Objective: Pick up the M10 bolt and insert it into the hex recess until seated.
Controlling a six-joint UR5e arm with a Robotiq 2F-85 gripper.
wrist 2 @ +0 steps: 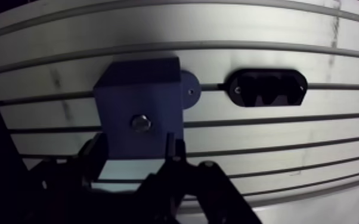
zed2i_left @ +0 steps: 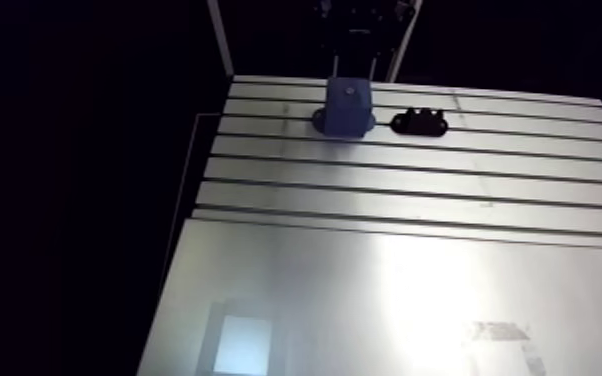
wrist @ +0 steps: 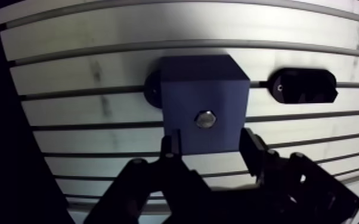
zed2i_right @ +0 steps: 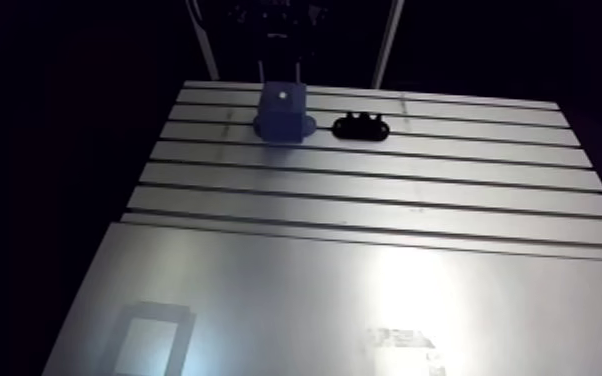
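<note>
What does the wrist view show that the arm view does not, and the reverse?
Only the wrist view: the hexagonal outline of the silver metal bolt head set in the dark blue rectangular block.
Only the arm view: the smooth unslotted metal sheet at the near side of the slotted aluminium table, with bright glare.
Both: the black two-fingered end effector, open and empty, the block, the bolt as a pale spot on top, the black oblong holder beside the block, and the table's slots.
</note>
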